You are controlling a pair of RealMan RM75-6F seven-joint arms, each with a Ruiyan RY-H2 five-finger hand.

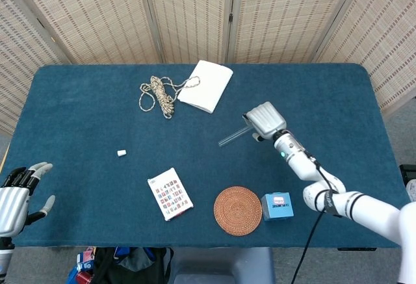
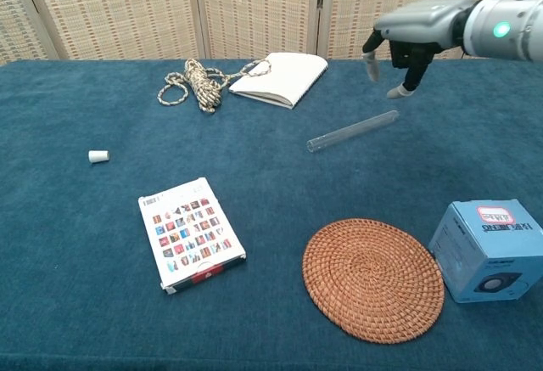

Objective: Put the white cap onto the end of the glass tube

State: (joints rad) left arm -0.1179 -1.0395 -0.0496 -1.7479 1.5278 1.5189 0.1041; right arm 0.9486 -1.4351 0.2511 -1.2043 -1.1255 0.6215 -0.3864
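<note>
Tabletop: left hand (image 1: 14,199) head-view only

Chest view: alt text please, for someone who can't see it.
The robot's right hand hovers open above the far end of a glass tube lying on a blue table. A small white cap sits far off to the left. Also there: a rope, notebook, card pack, woven coaster and blue box.

Looks like a staged robot test setup in some lab or office corner: a table covered in dark teal carpet-like cloth (image 1: 78,102), woven beige folding screens (image 1: 195,11) behind it, grey floor (image 1: 400,118) at the side.
</note>
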